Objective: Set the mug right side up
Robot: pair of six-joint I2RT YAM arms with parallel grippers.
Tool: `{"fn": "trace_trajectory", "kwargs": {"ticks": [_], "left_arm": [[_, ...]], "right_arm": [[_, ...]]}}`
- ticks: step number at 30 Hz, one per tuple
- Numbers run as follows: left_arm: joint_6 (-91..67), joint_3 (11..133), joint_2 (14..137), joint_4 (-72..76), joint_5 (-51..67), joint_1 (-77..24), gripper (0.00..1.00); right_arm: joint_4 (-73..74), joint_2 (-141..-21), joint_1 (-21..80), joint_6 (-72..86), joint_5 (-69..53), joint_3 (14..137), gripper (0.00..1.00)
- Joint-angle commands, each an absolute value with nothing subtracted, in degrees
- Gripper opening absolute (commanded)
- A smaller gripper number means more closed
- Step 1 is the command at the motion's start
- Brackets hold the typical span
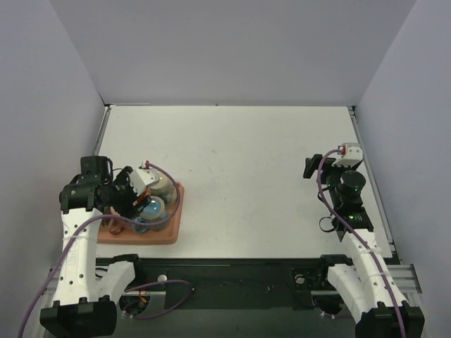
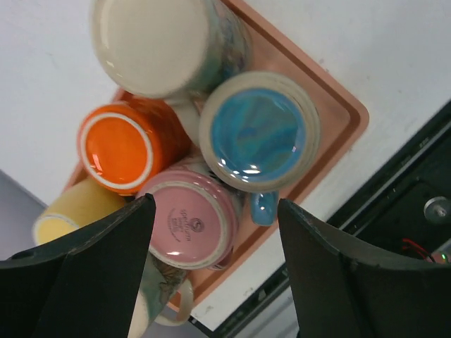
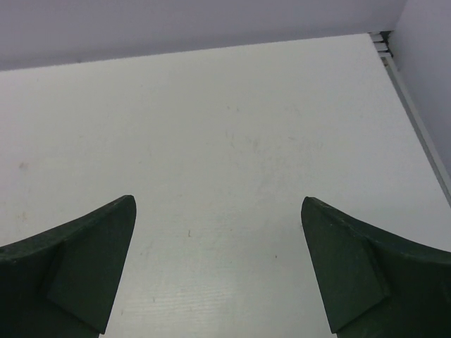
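A: Left fingers [image 2: 106, 260]?
B: Spread wide, grasping nothing, above the pink mug [image 2: 189, 224], which sits base up beside the blue mug [image 2: 258, 139] on the tray [image 2: 338, 120] at the table's [image 1: 246, 162] eight o'clock.
A: Right fingers [image 3: 77, 267]?
B: Released, over the table at three o'clock.

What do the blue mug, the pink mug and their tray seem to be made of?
Blue mug: probably glazed ceramic; its upturned base shows sharp highlights. Pink mug: likewise glossy ceramic, printed stamp on the base. Tray: likely matte plastic; even salmon colour, no glare.
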State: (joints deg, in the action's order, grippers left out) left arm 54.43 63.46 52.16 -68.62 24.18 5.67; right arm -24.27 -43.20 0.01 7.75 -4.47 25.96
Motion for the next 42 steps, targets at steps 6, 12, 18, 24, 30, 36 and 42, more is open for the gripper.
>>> {"fn": "trace_trajectory", "kwargs": {"ticks": [6, 12, 18, 24, 30, 36, 42], "left_arm": [[63.2, 54.4, 51.6, -80.2, 20.7, 5.7, 0.8], [62.4, 49.4, 51.3, -74.3, 18.5, 5.7, 0.77], [64.6, 49.0, 51.0, -75.0, 20.4, 5.8, 0.77], [68.1, 50.4, 50.0, -81.4, 29.7, 5.5, 0.77], [66.4, 52.0, 50.3, -80.9, 31.1, 4.6, 0.77], [57.9, 48.8, 50.2, -70.8, 22.5, 4.6, 0.78], [54.6, 47.9, 49.7, -70.0, 19.1, 4.5, 0.75]], "right_arm": [[-18.5, -43.8, 6.4, 0.4, -7.7, 26.7, 0.97], [-19.9, -43.1, 6.5, 0.4, -7.3, 25.8, 0.97], [-20.0, -43.3, 6.6, 0.5, -7.5, 25.6, 0.97], [-20.6, -43.9, 6.6, 0.6, -6.9, 25.3, 0.97], [-20.6, -44.4, 6.6, 0.6, -6.7, 25.2, 0.97], [-20.6, -44.8, 6.5, 0.8, -6.5, 25.1, 0.97], [-20.5, -44.8, 6.5, 0.5, -6.5, 25.1, 0.97]]}}
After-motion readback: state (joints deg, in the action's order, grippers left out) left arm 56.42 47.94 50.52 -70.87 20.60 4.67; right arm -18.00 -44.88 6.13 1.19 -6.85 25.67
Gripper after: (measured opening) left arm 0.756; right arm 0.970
